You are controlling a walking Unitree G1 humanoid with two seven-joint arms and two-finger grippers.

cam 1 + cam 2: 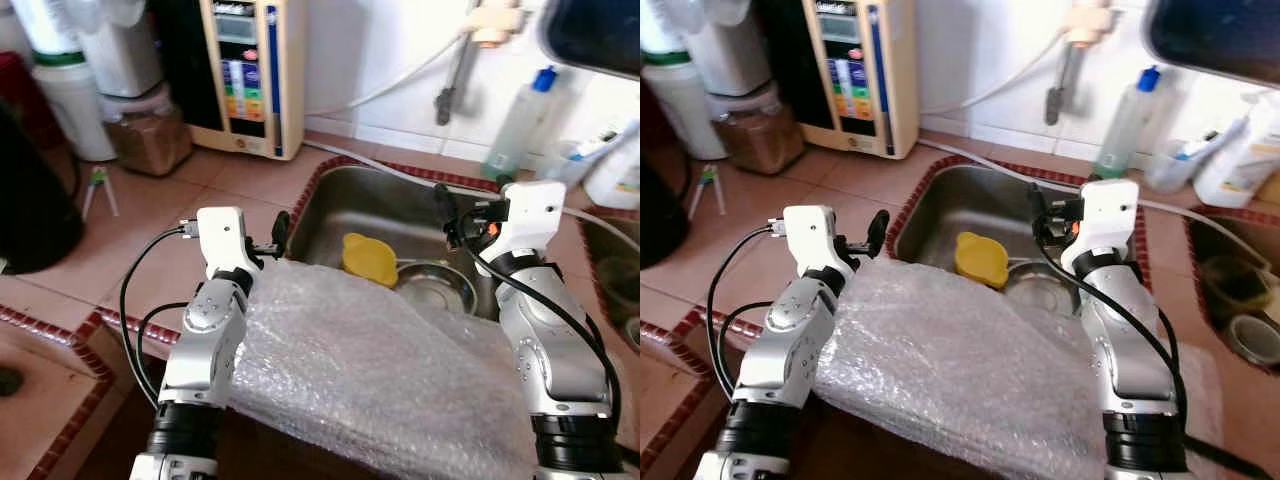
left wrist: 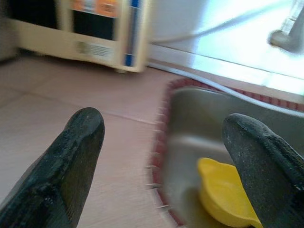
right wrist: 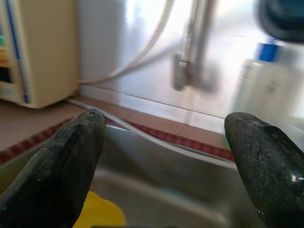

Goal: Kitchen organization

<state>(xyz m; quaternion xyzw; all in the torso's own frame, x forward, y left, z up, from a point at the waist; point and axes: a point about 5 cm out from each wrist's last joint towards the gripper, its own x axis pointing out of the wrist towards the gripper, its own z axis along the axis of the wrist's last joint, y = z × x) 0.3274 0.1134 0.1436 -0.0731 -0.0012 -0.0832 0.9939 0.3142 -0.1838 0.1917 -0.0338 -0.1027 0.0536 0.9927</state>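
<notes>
Nearest you, the bubble wrap (image 1: pixel 370 370) is lying over the desk's front edge at six o'clock, between both arms. Your left gripper (image 2: pixel 166 142) is hovering with jaws wide apart, holding nothing, by the sink's (image 1: pixel 340 205) near-left rim. Your right gripper (image 3: pixel 166 137) is hanging over the sink, equally spread and empty. Farther, at twelve o'clock, the yellow cup (image 1: pixel 369 259) is resting beside the steel bowl (image 1: pixel 437 287). Keep your jaws wide while lowering onto the cup.
</notes>
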